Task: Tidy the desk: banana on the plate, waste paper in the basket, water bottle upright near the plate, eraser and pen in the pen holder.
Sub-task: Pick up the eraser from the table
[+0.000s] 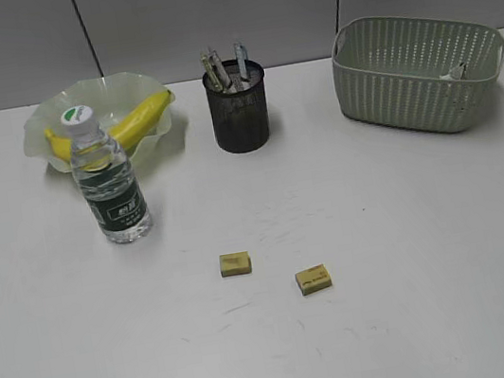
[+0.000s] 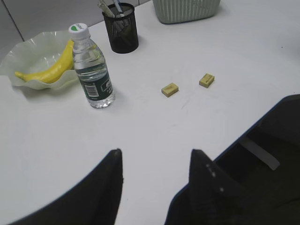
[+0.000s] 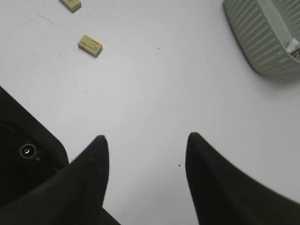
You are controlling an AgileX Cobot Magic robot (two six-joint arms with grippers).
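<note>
The yellow banana point(image 1: 140, 118) lies in the wavy-rimmed plate point(image 1: 41, 126) at the back left. The water bottle point(image 1: 110, 187) stands upright just in front of the plate. Several pens point(image 1: 218, 68) stick out of the black mesh pen holder point(image 1: 240, 114). Two yellowish erasers point(image 1: 235, 264) point(image 1: 313, 279) lie on the desk point(image 1: 415, 249), apart from each other. The waste paper point(image 1: 456, 72) rests inside the basket point(image 1: 409, 87). My left gripper point(image 2: 155, 152) hangs open over bare desk, well short of the erasers point(image 2: 170, 89). My right gripper point(image 3: 146, 137) is open too, empty, with an eraser point(image 3: 90, 46) far ahead to its left.
Neither arm appears in the exterior view. A dark machine part point(image 2: 281, 154) fills the lower right of the left wrist view, and another point(image 3: 23, 150) the lower left of the right wrist view. The basket point(image 3: 262, 37) sits ahead and to the right of my right gripper.
</note>
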